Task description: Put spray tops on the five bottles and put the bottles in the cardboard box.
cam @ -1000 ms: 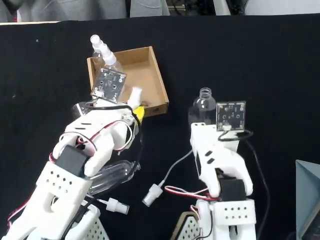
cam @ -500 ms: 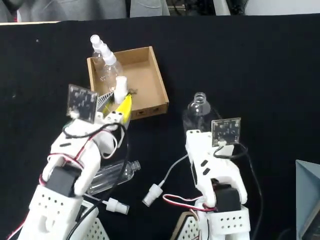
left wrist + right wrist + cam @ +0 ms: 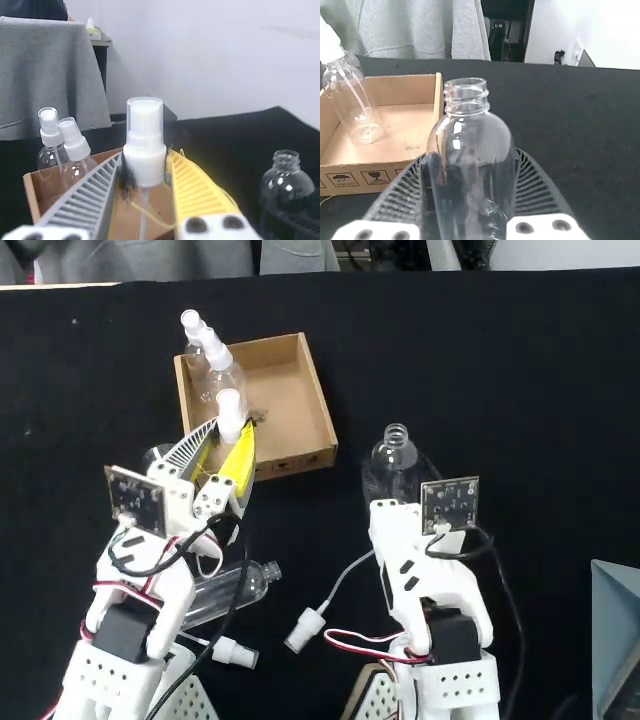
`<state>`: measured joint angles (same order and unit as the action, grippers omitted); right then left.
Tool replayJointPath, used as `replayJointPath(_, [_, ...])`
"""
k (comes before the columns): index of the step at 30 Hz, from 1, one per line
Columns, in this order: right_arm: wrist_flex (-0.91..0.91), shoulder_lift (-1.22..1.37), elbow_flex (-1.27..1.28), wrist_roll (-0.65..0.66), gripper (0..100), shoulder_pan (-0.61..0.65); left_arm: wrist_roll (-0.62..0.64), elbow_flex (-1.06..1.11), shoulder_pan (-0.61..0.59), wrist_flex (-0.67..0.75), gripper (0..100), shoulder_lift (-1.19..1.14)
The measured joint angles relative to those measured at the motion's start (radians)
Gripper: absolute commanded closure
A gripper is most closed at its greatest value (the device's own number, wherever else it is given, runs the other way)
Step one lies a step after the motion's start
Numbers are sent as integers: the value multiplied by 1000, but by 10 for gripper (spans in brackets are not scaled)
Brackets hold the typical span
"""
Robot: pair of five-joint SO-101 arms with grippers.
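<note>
Over the last second the left arm lifts its spray top and turns it upright near the cardboard box [image 3: 296, 395], while the right arm draws the open bottle [image 3: 394, 452] slightly toward its own base. The left tool [image 3: 228, 425] is closed on a spray top [image 3: 229, 412], gripped by its collar with the white head standing upright above the fingers. Its dip tube hangs down between them, though the tube's lower end is hard to make out. The right tool [image 3: 395, 480] is clamped around the open bottle, which is held upright above the counter [image 3: 500, 370] with its neck bare.

From the spray top, the bottle lies off to the robot's right, well apart, past the box's near corner. Both long axes are vertical, so the top probably needs to travel sideways until it is over the neck, then come straight down. The left arm carries the part and the right arm only steadies the bottle.
</note>
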<state>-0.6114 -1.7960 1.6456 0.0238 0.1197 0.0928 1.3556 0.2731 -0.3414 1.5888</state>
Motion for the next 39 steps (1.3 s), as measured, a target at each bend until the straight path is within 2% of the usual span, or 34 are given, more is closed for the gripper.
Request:
replayJointPath(6, [48, 0, 34, 0, 946, 0, 126, 115, 0, 115, 972, 146])
replayJointPath(13, [49, 0, 34, 0, 946, 0, 222, 150, -2, 130, 971, 219])
replayJointPath(21, [52, 0, 34, 0, 946, 0, 483, 169, -2, 130, 971, 221])
replayJointPath(28, [52, 0, 41, 71, 946, 2, 577, 169, -2, 130, 971, 221])
replayJointPath(39, [0, 0, 41, 206, 948, 132, 738, 169, -166, 206, 971, 221])
